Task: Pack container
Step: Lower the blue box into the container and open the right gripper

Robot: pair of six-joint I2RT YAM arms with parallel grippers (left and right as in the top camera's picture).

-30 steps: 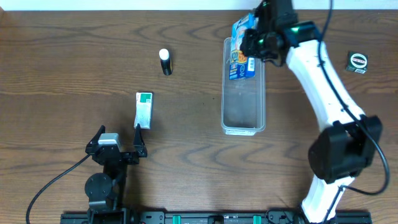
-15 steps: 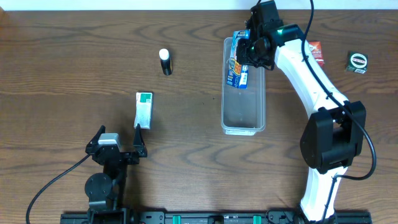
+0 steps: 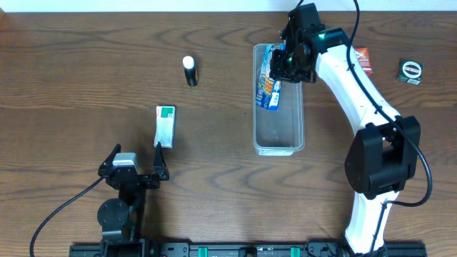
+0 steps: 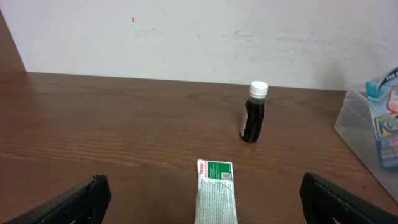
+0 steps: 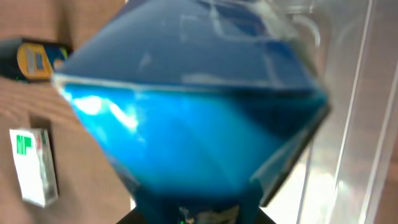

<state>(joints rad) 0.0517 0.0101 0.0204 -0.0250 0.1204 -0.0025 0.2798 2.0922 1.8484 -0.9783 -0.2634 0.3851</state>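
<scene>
The container (image 3: 279,132) is a long clear bin lying at centre right; its wall (image 5: 348,124) also shows in the right wrist view. My right gripper (image 3: 289,61) is shut on a blue box (image 3: 270,86), held tilted over the bin's far half. That box (image 5: 193,112) fills the right wrist view, blurred, and hides the fingers. My left gripper (image 3: 137,153) stands open near the front left, with nothing between its fingers. A white and green box (image 3: 165,126) lies just beyond it, and in the left wrist view this box (image 4: 216,193) sits between the spread jaws.
A small dark bottle (image 3: 190,71) with a white cap stands at the back left, upright in the left wrist view (image 4: 254,112). A red packet (image 3: 363,59) and a black square box (image 3: 410,71) lie at the far right, beyond the right arm.
The right arm swung in and carried the blue box left and toward the front, over the bin, tilting it more. The left arm has not moved.
</scene>
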